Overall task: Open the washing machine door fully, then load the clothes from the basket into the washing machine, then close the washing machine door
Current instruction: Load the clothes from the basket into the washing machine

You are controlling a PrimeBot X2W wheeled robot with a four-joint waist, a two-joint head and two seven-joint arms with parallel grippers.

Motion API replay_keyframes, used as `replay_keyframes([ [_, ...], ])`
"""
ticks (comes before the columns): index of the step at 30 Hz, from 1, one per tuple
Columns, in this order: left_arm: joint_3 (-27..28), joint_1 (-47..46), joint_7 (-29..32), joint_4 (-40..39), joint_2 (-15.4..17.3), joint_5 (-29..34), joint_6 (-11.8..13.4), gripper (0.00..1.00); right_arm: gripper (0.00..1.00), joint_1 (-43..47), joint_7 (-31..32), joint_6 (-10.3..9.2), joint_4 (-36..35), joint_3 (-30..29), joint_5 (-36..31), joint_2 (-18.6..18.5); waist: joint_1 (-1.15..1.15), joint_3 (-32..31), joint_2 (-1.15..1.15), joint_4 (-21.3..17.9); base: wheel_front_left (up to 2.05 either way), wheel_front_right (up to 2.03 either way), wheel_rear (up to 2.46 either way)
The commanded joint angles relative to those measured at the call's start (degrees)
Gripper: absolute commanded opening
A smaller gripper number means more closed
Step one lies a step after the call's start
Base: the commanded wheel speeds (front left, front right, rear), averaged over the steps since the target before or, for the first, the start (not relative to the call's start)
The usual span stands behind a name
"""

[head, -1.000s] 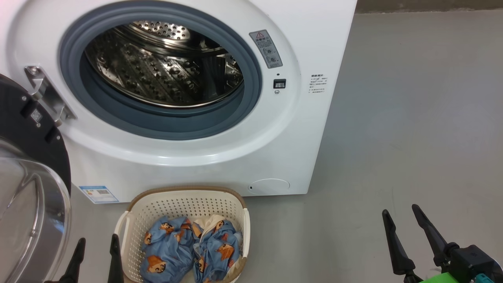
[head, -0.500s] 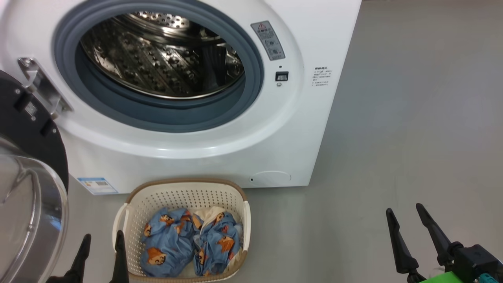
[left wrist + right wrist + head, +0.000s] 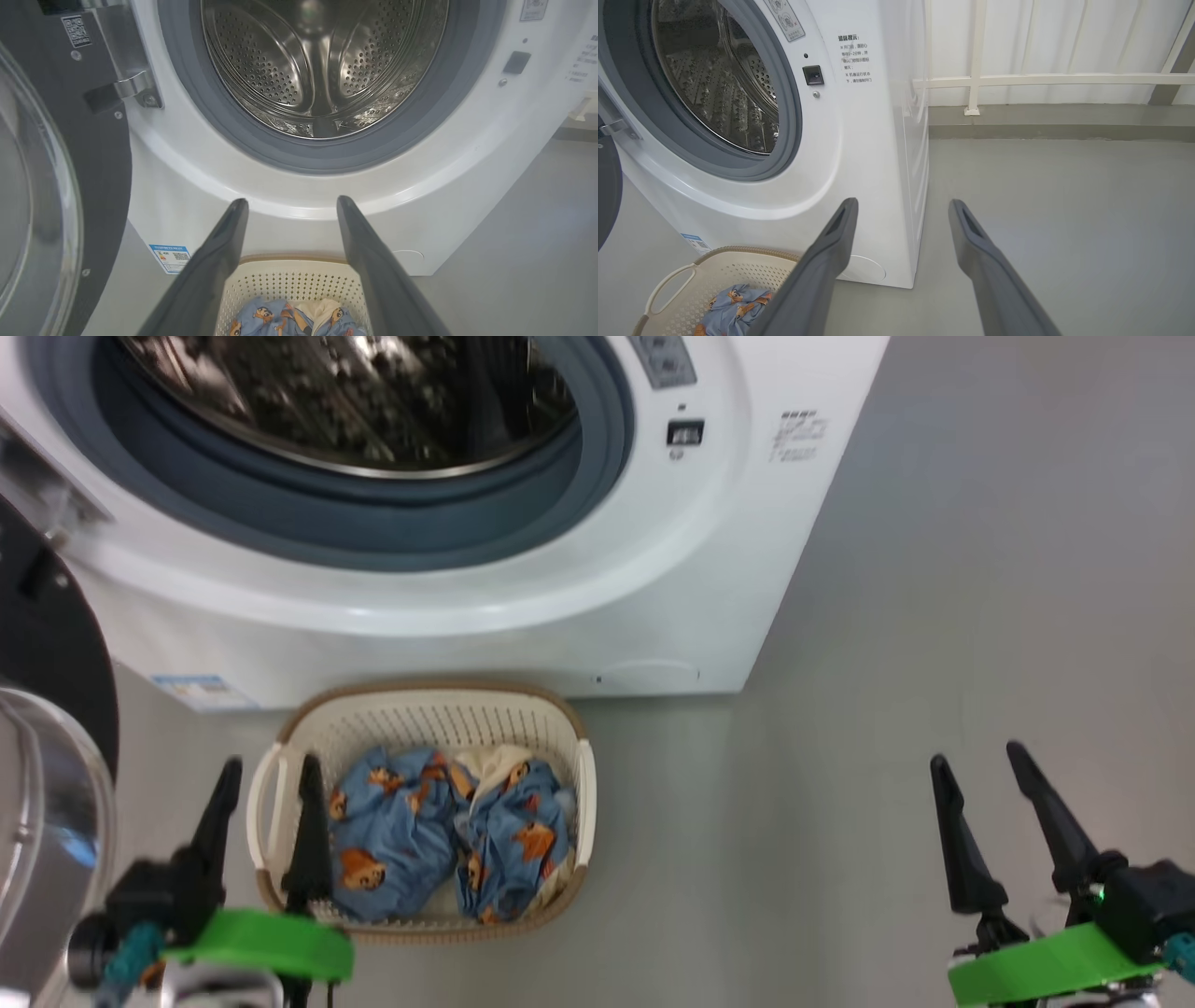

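We see the washing machine (image 3: 653,569) with its drum (image 3: 322,70) bare steel inside the grey gasket (image 3: 373,532). The washing machine door (image 3: 47,663) stands swung out on the left, its black rim and clear glass bowl facing us.

The basket (image 3: 429,689) sits on the grey floor (image 3: 934,616) just in front of the machine, below the opening and between the blue label (image 3: 191,689) and the round flap (image 3: 649,674). The clothes (image 3: 411,831) lie bunched inside it, blue printed fabric with a bit of cream cloth at the middle.

Our left end effector (image 3: 270,765) has its fingers spread and holds nothing. The fingers only seem to straddle the basket's left handle in the head view, and they do not touch it. Our right end effector (image 3: 975,754) is also spread and empty, over bare floor to the right, well apart from the basket.
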Motion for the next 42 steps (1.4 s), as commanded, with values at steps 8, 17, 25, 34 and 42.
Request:
replay_keyframes([
  [8,0.6,-14.1,-0.4,7.1,-0.2,0.0,-2.5,1.00,1.00,-5.2,-0.7,0.08,-3.2,2.0,-1.6,-1.8,0.00,14.7,0.00,1.7,0.00,0.00,0.00],
  [17,-0.3,-26.7,-0.4,16.8,-0.4,1.9,-4.9,1.00,1.00,-8.4,-0.7,0.08,-5.0,2.4,-2.3,-2.8,0.00,24.2,0.00,1.7,0.00,0.00,0.00],
  [25,-0.9,-33.4,-0.4,24.4,-0.7,3.8,-5.9,1.00,1.00,-9.4,-0.7,0.08,-6.2,1.8,-2.6,-2.8,0.00,29.4,0.00,1.6,0.00,0.00,0.00],
  [34,-4.9,-39.9,-0.3,39.6,0.0,9.6,-5.4,1.00,1.00,-10.3,-0.7,0.08,-7.7,1.1,-3.0,-2.6,0.00,34.4,0.00,1.9,0.00,0.00,0.00],
  [42,-7.0,-46.5,0.2,52.5,1.1,11.9,-3.4,1.00,1.00,-10.8,-0.7,0.08,-8.3,0.8,-3.2,-2.3,0.00,37.5,0.00,1.8,0.00,0.00,0.00],
])
